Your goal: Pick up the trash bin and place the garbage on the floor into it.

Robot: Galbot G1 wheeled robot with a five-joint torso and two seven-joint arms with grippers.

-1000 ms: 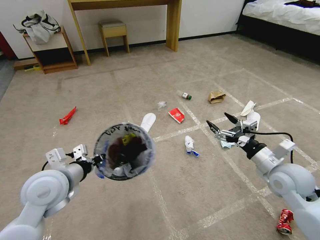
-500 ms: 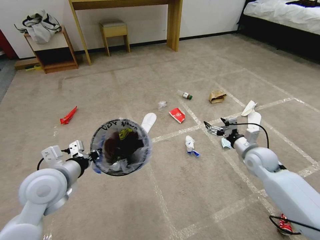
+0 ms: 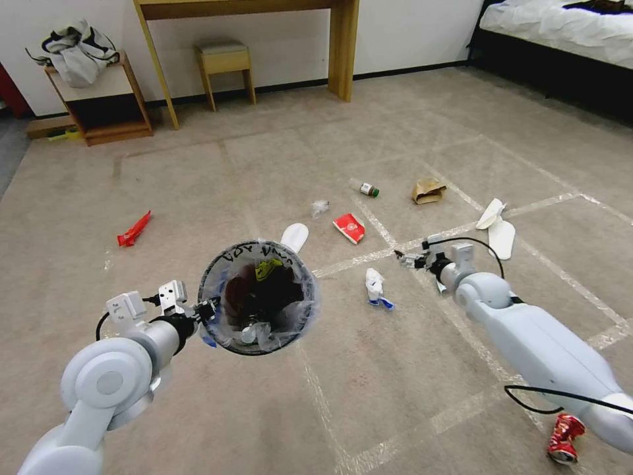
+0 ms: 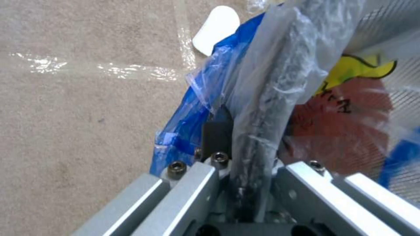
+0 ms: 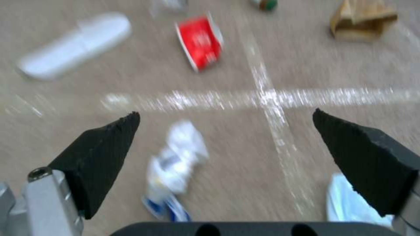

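Beige carpet (image 3: 409, 369) crossed by pale tape lines carries scattered litter, counted from the left: one twisted red wrapper (image 3: 134, 229) lying alone; the left gripper (image 3: 206, 315), clamped on the bagged rim of the trash bin (image 3: 258, 297), which hangs above the floor, its one clear liner lettered in black and edged in blue; one white slipper (image 3: 294, 236) just past the bin's far rim; one scrap of clear plastic (image 3: 320, 208); one flat red packet (image 3: 349, 227); one crumpled white and blue wrapper (image 3: 376, 288); one small bottle (image 3: 364, 189). Next comes the right gripper (image 3: 407, 259), its two black fingers (image 5: 100, 157) spread wide, low over a tape crossing beside one pale blue mask (image 5: 350, 203). Farther right lie one brown paper bag (image 3: 428, 191), two more white slippers (image 3: 498, 227) touching each other, and one crushed red can (image 3: 564, 439) nearest the robot.
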